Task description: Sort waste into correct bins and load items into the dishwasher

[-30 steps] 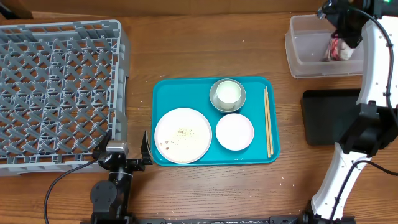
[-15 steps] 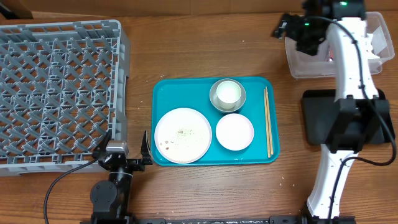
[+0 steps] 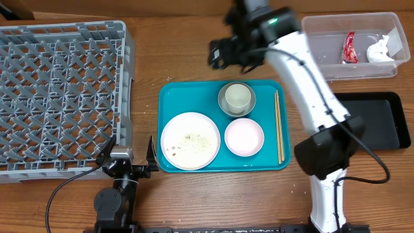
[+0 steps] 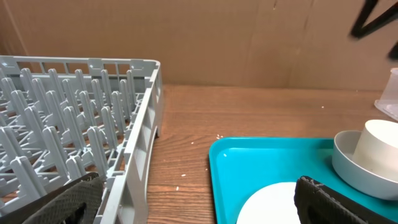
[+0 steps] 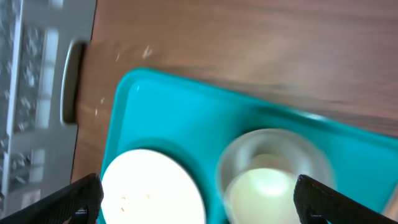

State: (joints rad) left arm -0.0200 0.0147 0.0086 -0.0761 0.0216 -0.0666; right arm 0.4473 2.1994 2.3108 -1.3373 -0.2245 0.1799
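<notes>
Right gripper (image 3: 217,54) spread, empty, hovering just beyond teal tray (image 3: 174,97); left gripper (image 3: 129,154) spread too. Cup (image 3: 237,96) sat nested in steel bowl (image 3: 222,104) on tray. I feared a sloppy pinch would lift both.

We get overhead straight down on the whole counter (image 3: 187,52). Left wrist sits low, facing level past the dish rack (image 4: 81,124). Right wrist looks down, closer in, blurred. All three share teal tray (image 4: 273,162) and steel bowl (image 4: 351,171).
</notes>
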